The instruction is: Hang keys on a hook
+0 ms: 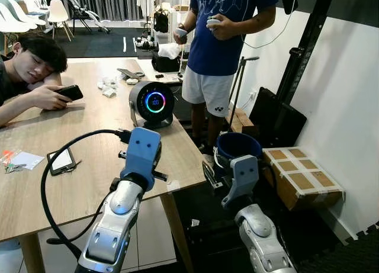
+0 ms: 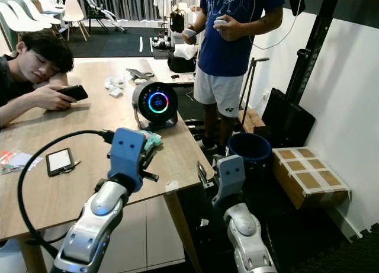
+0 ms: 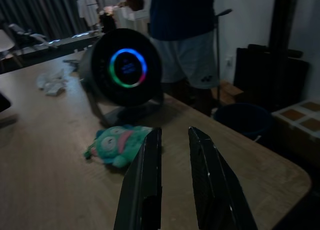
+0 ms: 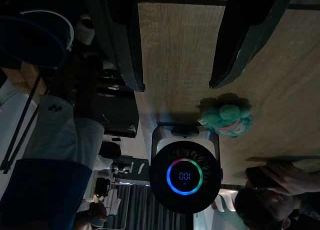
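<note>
Black-fingered left hand (image 3: 172, 140) low over table (image 3: 45, 190)

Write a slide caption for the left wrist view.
Left gripper, fingers apart, hovers over the wooden table near a green plush toy and round glowing fan.

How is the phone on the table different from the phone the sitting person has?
The phone on the table lies flat near the edge with its pale screen up, untouched. The held phone is dark, tilted, and gripped in the seated person's hand. Both are slim rectangles over the same wooden table.
</note>
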Controlling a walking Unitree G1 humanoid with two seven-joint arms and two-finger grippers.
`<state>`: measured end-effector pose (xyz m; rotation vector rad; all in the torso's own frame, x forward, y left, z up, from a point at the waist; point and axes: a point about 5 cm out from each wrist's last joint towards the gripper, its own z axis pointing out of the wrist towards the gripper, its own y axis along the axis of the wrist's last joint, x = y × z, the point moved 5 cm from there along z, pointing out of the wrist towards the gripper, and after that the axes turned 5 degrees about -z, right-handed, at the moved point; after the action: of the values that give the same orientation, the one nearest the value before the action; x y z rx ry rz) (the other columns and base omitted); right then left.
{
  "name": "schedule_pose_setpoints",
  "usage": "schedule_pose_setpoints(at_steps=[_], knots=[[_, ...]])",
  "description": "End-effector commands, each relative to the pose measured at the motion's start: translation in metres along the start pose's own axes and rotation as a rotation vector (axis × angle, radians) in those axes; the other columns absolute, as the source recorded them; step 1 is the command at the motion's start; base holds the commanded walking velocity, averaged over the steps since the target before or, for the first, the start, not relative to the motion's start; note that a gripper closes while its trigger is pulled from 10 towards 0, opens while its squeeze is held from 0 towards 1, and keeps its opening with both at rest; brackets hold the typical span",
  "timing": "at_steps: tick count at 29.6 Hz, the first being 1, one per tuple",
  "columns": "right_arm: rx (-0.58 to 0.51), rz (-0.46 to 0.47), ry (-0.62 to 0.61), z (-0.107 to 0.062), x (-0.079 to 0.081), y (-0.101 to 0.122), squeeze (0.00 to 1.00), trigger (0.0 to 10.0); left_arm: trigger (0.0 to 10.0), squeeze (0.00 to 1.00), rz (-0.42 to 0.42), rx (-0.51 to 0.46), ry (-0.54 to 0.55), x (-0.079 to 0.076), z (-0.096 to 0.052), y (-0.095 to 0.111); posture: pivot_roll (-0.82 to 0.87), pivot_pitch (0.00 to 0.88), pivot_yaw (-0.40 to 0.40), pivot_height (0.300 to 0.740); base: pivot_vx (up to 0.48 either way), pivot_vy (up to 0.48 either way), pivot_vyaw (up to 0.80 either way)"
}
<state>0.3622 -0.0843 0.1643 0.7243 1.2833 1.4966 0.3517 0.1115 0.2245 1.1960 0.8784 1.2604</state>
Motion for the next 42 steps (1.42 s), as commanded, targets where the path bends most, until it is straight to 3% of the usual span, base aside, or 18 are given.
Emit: schedule_pose_setpoints(at_steps=[1,33,42], knots=[[0.023,0.000,0.012,-0.002,0.003,-0.005,0.00,10.0,10.0,0.00,0.030,0.011,0.029,0.007,-0.003,-0.002,0.11,0.067,-0.045,0.740,0.000,0.000,0.00],[0.034,-0.035,0.019,-0.001,0.004,-0.008,0.00,10.0,10.0,0.00,0.017,-0.029,0.104,0.018,-0.001,0.006,0.11,0.064,-0.045,0.740,0.000,0.000,0.00],[0.037,-0.038,0.025,-0.001,0.005,-0.009,0.00,10.0,10.0,0.00,0.017,-0.027,0.101,0.017,-0.001,0.006,0.12,0.065,-0.043,0.740,0.000,0.000,0.73]])
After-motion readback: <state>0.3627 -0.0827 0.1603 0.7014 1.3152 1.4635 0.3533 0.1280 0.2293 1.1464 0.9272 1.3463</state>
